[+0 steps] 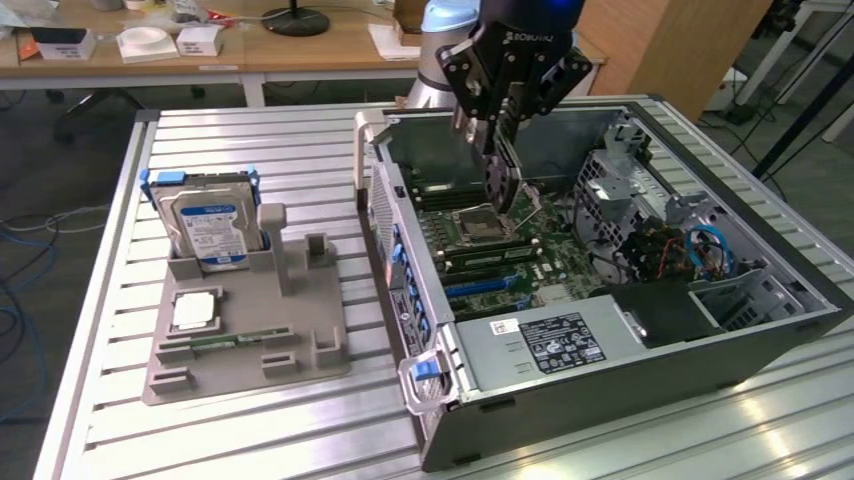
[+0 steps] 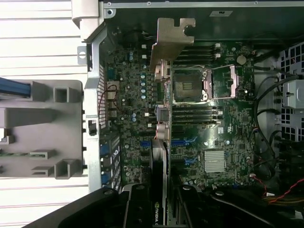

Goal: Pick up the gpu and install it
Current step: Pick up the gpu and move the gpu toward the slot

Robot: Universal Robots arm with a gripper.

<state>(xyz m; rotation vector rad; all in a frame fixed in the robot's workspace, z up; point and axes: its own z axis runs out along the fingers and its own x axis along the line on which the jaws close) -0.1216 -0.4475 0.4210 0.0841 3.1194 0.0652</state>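
My gripper (image 1: 503, 128) hangs over the open computer case (image 1: 441, 300), shut on the gpu (image 1: 497, 170). The card hangs on edge below the fingers, above the motherboard (image 1: 514, 250) near the CPU socket (image 1: 477, 222). In the wrist view the gpu (image 2: 160, 118) is seen edge-on, its silver end bracket (image 2: 172, 38) pointing away from the camera. The black fingers (image 2: 137, 209) clamp the card's near end on both sides. The card is clear of the board, with the blue expansion slots (image 2: 183, 142) lying beside it.
A grey fixture tray (image 1: 314, 350) lies at the exterior view's left with a hard drive (image 1: 207, 225) standing in it, plus a CPU chip (image 1: 196, 310) and a RAM stick (image 1: 220, 343). Inside the case are a power supply (image 1: 554, 340), cables (image 1: 694, 250) and a drive cage (image 1: 614, 170).
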